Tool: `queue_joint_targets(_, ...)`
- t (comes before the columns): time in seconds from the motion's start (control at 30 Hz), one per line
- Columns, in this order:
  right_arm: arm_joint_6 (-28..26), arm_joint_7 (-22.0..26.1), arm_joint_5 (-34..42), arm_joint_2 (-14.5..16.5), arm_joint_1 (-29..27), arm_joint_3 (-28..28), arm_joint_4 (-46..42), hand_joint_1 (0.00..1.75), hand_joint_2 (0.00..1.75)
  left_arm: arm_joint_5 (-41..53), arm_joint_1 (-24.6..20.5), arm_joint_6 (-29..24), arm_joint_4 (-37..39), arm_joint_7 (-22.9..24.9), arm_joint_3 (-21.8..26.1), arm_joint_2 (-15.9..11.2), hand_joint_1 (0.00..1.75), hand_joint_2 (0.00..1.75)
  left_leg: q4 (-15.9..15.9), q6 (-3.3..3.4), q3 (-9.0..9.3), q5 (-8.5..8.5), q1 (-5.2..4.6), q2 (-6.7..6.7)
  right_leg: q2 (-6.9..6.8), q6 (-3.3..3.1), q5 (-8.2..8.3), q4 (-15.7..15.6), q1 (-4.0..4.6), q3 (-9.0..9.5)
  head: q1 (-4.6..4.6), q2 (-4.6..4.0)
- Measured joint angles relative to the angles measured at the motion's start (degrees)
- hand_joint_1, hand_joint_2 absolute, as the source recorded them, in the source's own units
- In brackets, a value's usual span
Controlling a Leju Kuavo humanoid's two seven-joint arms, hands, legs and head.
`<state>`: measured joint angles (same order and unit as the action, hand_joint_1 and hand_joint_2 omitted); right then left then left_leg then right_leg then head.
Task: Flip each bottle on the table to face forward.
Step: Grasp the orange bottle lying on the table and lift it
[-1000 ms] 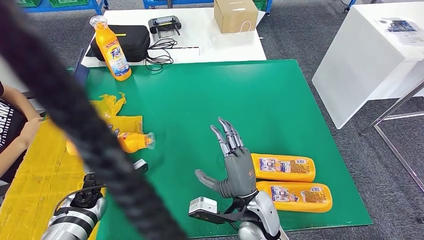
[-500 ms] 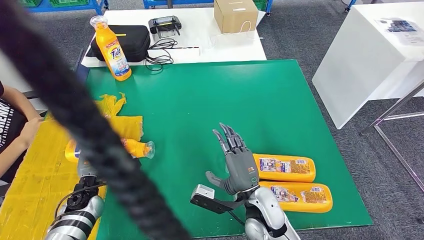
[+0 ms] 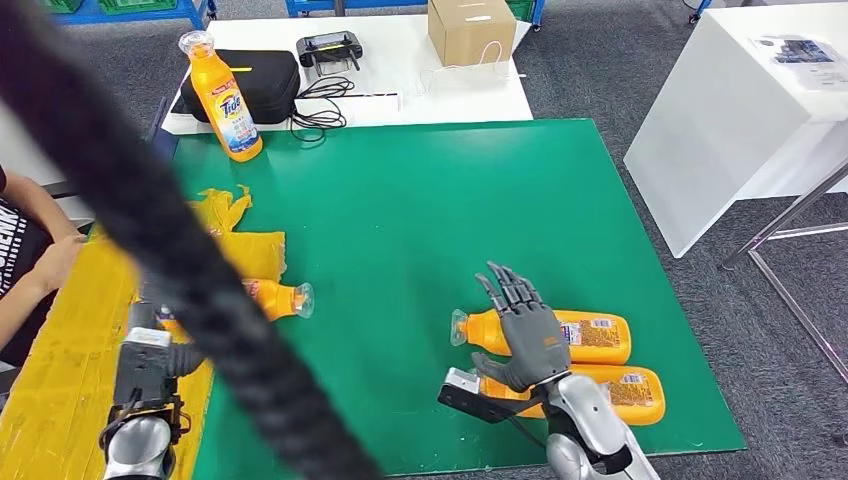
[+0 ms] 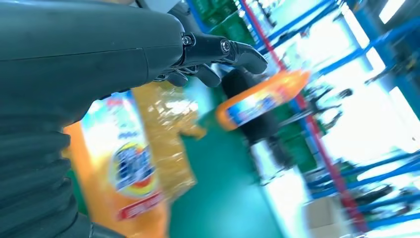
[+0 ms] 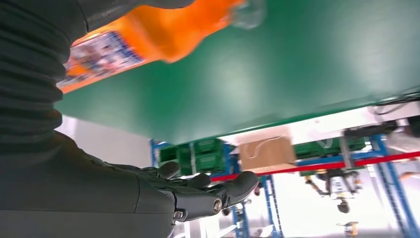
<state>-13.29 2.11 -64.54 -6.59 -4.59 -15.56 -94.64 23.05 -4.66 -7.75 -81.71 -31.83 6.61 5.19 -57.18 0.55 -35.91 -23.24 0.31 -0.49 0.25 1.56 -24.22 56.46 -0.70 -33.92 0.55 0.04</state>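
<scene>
My right hand (image 3: 527, 335) hangs with fingers spread and nothing in it, just over the two orange bottles (image 3: 590, 337) lying side by side near the green mat's (image 3: 420, 200) front right corner, their small-print labels up, so they likely still need turning. My left hand (image 4: 99, 54) is by a third bottle (image 3: 272, 298) lying on a crinkled yellow bag (image 3: 250, 250); I cannot tell whether it grips it. A fourth bottle (image 3: 221, 98), smooth glossy plastic, stands upright at the far left.

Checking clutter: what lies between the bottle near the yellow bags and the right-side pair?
Bare green mat separates the left bottle from the two bottles under the right hand, in the head view.
</scene>
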Motion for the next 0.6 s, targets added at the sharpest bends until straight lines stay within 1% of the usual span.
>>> queue_joint_targets(0.13,1.1,-0.5,0.0,-1.1,-0.8,1.8,-0.7,0.00,1.75,-1.1,2.0,0.8,-5.9,-0.6,1.0,0.9,0.00,1.75,0.0,-0.01,0.02,0.01,0.05,0.00,0.00,-0.01,0.00,0.0,0.04,0.01,0.00,0.00)
queue_joint_targets(0.27,3.1,-0.6,1.4,-2.8,-1.8,3.6,-0.8,0.00,1.75,-1.2,3.4,1.0,-9.4,-1.6,1.0,1.9,0.00,1.75,0.0,0.00,0.02,0.01,0.03,-0.02,-0.01,0.00,0.00,0.0,0.05,0.02,0.00,0.00)
queue_joint_targets(0.43,4.3,-0.2,2.4,-4.9,-2.5,5.8,-0.8,0.00,1.75,-1.7,4.2,1.3,-10.9,-2.0,0.7,2.6,0.00,1.75,0.0,0.01,0.02,0.00,-0.02,-0.01,0.00,0.00,0.00,0.0,0.00,0.02,0.00,0.00)
queue_joint_targets(0.6,4.9,-0.6,1.7,-6.3,-2.5,7.9,0.0,0.00,1.75,-2.5,4.4,1.3,-11.4,-2.2,-0.4,2.9,0.00,1.75,0.0,0.01,0.02,0.00,-0.02,-0.03,-0.01,0.01,0.01,0.0,0.00,0.04,0.00,0.00)
